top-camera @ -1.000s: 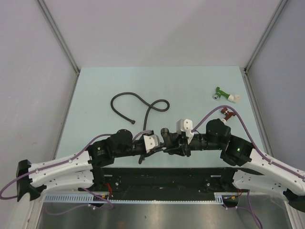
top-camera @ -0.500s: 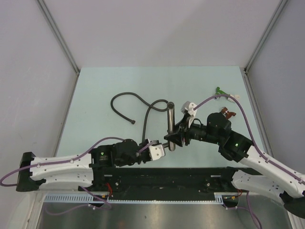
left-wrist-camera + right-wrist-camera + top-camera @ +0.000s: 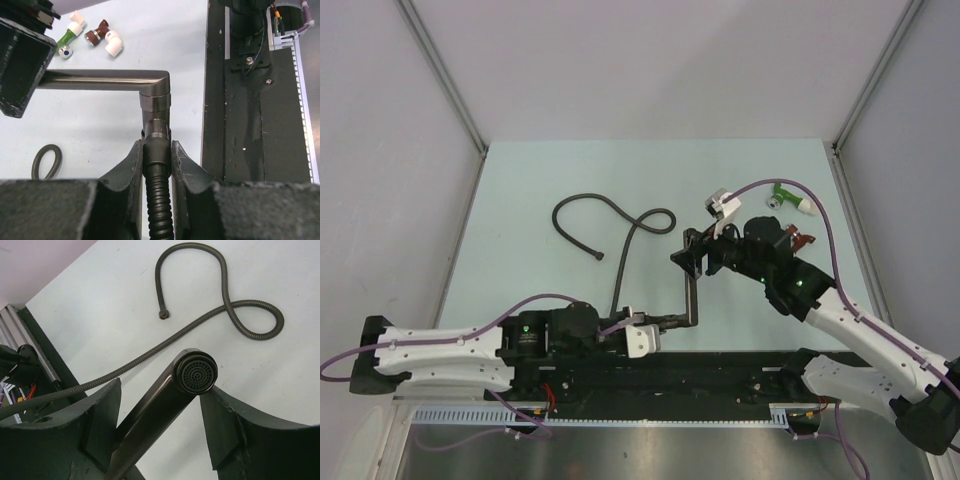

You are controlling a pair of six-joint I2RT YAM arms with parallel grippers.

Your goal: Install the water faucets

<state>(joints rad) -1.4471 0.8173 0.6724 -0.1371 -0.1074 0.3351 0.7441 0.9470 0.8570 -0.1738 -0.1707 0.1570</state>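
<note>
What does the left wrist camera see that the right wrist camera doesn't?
Only left wrist: the green fitting and dark-red fitting, and the left end effector clamped on the hose where it joins the faucet. Only right wrist: the faucet's mesh outlet and the hose's loose end. Both: faucet, hose, table.

Left arm lies low, pointing to 3 o'clock, left gripper (image 3: pixel 665 322) clamped on the faucet (image 3: pixel 691 295). Right arm reaches to 10 o'clock, right gripper (image 3: pixel 692 257) jaws parted.

I see open bench (image 3: pixel 515 190) at the far left. The hose (image 3: pixel 624 252) loops across the centre, and the faucet (image 3: pixel 691 296) bars the near middle.
</note>
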